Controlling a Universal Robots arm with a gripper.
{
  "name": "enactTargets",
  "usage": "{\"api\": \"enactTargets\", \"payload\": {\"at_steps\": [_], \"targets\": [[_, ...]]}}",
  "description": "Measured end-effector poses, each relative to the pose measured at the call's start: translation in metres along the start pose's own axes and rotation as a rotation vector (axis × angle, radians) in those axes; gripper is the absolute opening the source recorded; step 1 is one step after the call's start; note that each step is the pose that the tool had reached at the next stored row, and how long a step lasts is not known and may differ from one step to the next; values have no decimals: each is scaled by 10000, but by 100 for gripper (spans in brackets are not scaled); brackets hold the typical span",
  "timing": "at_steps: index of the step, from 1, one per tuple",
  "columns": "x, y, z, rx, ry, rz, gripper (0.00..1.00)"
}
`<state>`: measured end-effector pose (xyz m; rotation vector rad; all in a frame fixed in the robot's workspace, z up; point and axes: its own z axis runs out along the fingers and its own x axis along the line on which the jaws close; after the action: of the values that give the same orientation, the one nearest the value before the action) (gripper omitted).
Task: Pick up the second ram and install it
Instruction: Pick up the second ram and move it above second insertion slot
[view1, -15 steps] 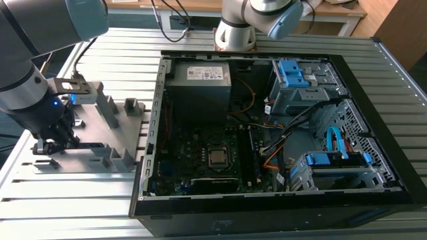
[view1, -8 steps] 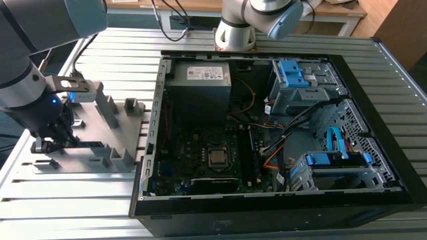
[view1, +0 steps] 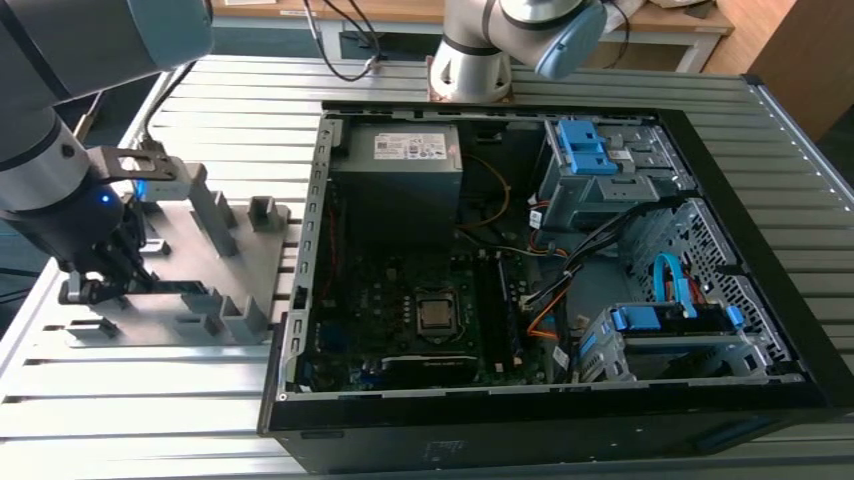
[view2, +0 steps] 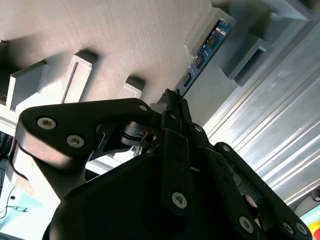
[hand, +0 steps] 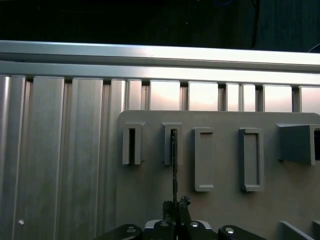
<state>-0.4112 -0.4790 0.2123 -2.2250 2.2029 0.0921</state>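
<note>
The second ram (view2: 201, 58) stands on its edge in a slotted block of the grey fixture plate (view2: 125, 40). In the first wrist view the ram (hand: 174, 160) is a thin dark line running from a slot block down to my gripper (hand: 176, 205). The black fingers (view2: 172, 107) are shut on the near end of the board. In the exterior view my gripper (view1: 96, 288) is low over the fixture plate (view1: 287, 265) at the exterior view's left, and the ram (view1: 167, 289) shows as a dark strip beside it.
An open computer case (view1: 747, 250) lies at the middle and right of the exterior view, with the motherboard (view1: 400, 290), power supply (view1: 398, 170) and blue drive cages (view1: 594, 150). Several grey blocks (view1: 214, 215) stand on the fixture. The ribbed metal table (view1: 134, 390) surrounds both.
</note>
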Motion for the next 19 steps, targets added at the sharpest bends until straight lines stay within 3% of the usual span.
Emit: {"api": "enactTargets", "payload": {"at_steps": [19], "targets": [[-6, 4, -126, 0, 0, 0, 14]]}}
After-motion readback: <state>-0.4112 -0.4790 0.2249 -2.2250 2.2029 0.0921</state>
